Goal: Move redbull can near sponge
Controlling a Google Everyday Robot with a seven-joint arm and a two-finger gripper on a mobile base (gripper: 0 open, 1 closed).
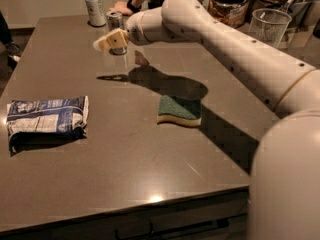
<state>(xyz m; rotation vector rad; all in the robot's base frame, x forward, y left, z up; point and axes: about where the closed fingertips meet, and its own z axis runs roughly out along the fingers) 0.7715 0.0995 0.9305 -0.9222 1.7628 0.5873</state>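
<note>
The redbull can (pixel 114 21), slim and silver-grey, stands upright at the far side of the dark table; its lower body is partly hidden behind my gripper. My gripper (pixel 110 40) hangs just in front of the can and slightly to its left, above the table. The sponge (pixel 180 110), dark green on a pale yellow base, lies flat near the table's middle, well in front of the can and to its right. My white arm (pixel 225 39) reaches in from the lower right, passing above and behind the sponge.
A shorter whitish can (pixel 94 8) stands behind and left of the redbull can. A blue-and-white bag (pixel 47 119) lies at the left. A person's hand (pixel 122 6) rests at the far edge. A clear cup (pixel 268 26) and a jar (pixel 229 6) stand at the far right.
</note>
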